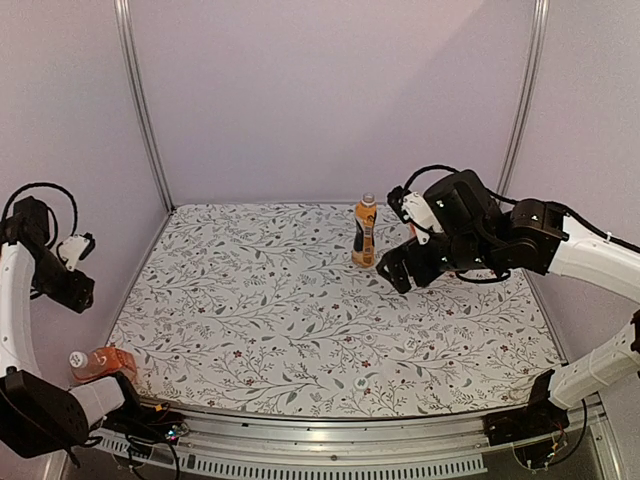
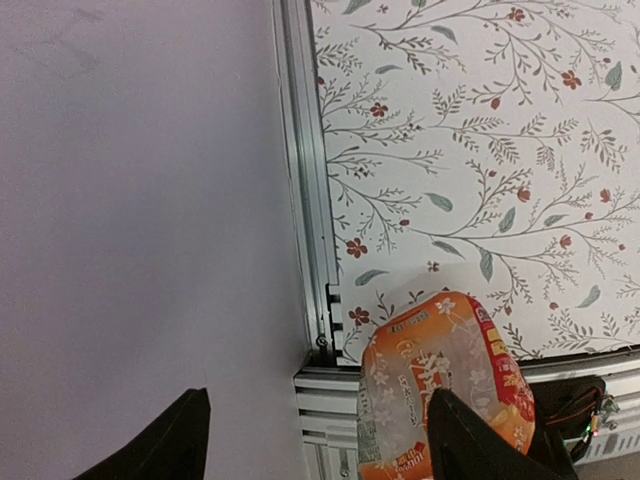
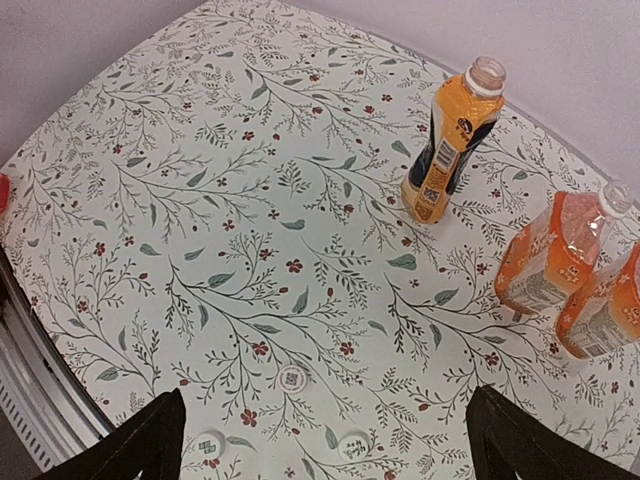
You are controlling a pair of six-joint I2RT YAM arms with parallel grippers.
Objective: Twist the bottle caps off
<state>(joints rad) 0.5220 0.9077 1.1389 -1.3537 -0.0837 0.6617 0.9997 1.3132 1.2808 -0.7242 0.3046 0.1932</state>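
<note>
From above, the tall bottle is seen upright at upper centre-right, with open tabletop to its left. In the left wrist view, the left fingers are held apart, and a squat bottle lies at the tabletop's corner, lower right. In the right wrist view, the right fingers are spread wide, and one disc and a second disc lie by the lower edge.

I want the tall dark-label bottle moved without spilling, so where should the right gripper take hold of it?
Pinch the tall bottle across its labelled waist, coming level from the right gripper's side: it stands upright, slim and round, and its neck looks capped.
</note>
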